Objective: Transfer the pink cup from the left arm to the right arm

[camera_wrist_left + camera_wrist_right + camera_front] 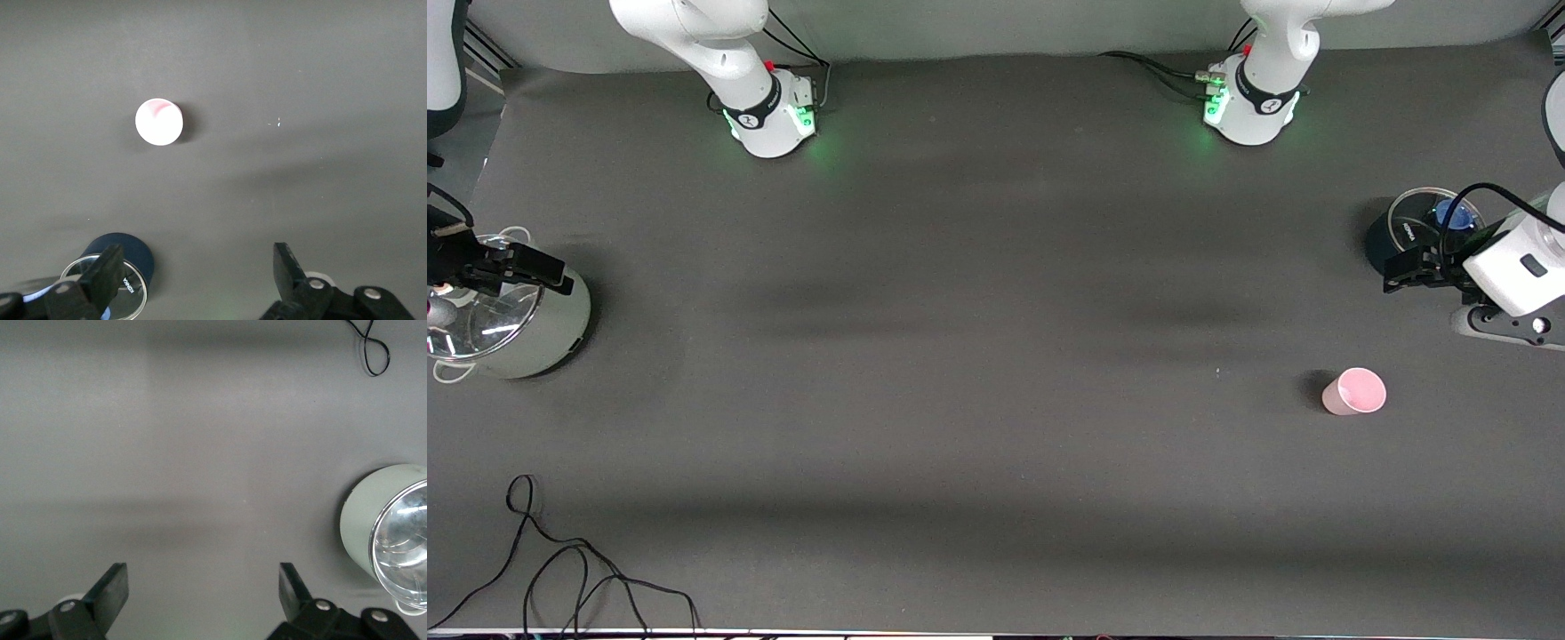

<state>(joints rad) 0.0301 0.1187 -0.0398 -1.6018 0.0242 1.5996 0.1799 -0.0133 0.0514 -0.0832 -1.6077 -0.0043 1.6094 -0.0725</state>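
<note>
Toward the left arm's end of the table (996, 356), you have the cup (1353, 392) standing upright by itself on the dark cloth, rim up, nothing touching it. From the left wrist view you look straight down into the cup (159, 122), a pale pink round mouth with bare cloth all around it.

Your left claw (1400, 271) hangs in the air over the dark pot (1409, 229), well apart from the cup. Its fingers (110, 270) are spread wide with nothing between them, and the dark pot (120, 270) with its clear lid shows just under one of them. That pot sits farther from the front camera than the cup, close to the table's edge at the left arm's end. A blue knob (1454, 213) shows on its lid.

Your right claw (547, 271) is up over the pale green pot (507, 320) at the right arm's end of the table, waiting. Its fingers (113, 587) are also spread wide and empty, with bare cloth between them, and the pale green pot (390, 533) shows off to one side of that wrist view.

You can also see a loose black cable (560, 569) looped on the table near the front camera at the right arm's end; its loop (370, 347) shows in the right wrist view too.
</note>
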